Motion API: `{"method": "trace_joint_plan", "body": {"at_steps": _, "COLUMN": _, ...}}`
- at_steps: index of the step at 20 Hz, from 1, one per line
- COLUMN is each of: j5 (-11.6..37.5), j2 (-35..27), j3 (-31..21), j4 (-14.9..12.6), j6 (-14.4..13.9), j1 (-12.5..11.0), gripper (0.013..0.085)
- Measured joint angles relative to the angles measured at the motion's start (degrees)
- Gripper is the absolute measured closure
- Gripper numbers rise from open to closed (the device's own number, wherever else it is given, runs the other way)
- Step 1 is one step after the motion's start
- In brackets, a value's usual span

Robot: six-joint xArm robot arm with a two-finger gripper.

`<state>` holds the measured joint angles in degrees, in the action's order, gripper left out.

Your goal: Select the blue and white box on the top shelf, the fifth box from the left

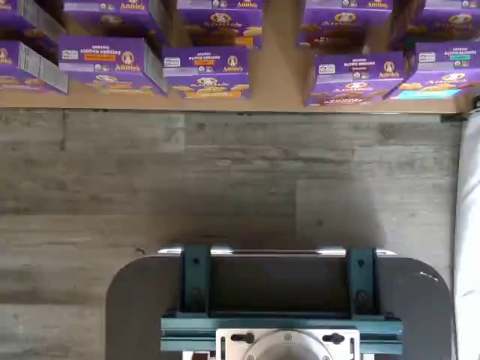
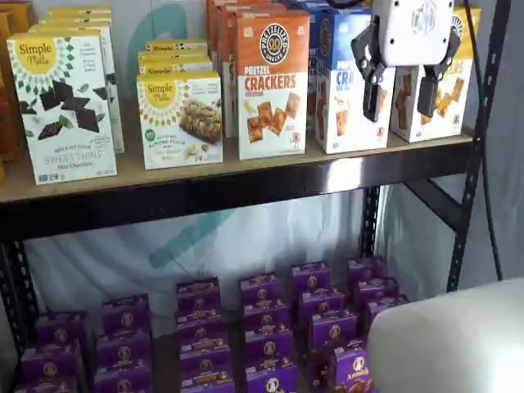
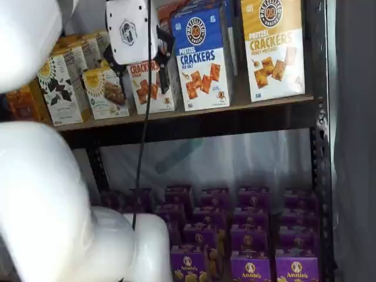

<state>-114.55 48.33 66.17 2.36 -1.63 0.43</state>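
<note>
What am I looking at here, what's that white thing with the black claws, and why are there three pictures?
It is one robot arm seen by three cameras. The white block with two black fingers is its gripper, open and holding nothing. Two pictures face the shelves from the front. The third looks down from the arm's wrist at the floor and small purple boxes; the teal part there is a frame on the robot's base. The top shelf carries snack boxes. The gripper hangs in front of the blue and white box, which it is meant to pick.
</note>
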Motion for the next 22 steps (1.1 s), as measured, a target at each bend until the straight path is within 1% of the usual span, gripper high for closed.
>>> {"method": "trace_joint_plan", "body": {"at_steps": 2, "j5": -1.2, "j2": -0.7, "j3": 0.6, "j4": -0.5, "j6": -0.2, "j1": 0.5, "gripper": 0.013}}
{"method": "trace_joint_plan", "body": {"at_steps": 6, "j5": -1.1, "j2": -0.8, "j3": 0.9, "j4": -0.2, "j6": 0.0, "j1": 0.1, "gripper": 0.013}}
{"method": "trace_joint_plan", "body": {"at_steps": 8, "j5": -0.8, "j2": -1.0, "j3": 1.1, "j4": -0.6, "j6": 0.1, "j1": 0.2, "gripper": 0.013}}
{"method": "trace_joint_plan", "body": {"at_steps": 12, "j5": 0.8, "j2": -1.5, "j3": 1.5, "j4": -1.8, "j6": 0.4, "j1": 0.3, "gripper": 0.013}}
{"method": "trace_joint_plan", "body": {"at_steps": 14, "j5": 2.1, "j2": -2.0, "j3": 1.9, "j4": -3.1, "j6": 0.6, "j1": 0.6, "gripper": 0.013}}
{"method": "trace_joint_plan", "body": {"at_steps": 18, "j5": 5.4, "j2": -4.4, "j3": 4.0, "j4": -3.5, "j6": 2.4, "j1": -1.3, "gripper": 0.013}}
{"method": "trace_joint_plan", "body": {"at_steps": 22, "j5": 8.4, "j2": -7.4, "j3": 6.9, "j4": -2.1, "j6": 4.5, "j1": -3.8, "gripper": 0.013}}
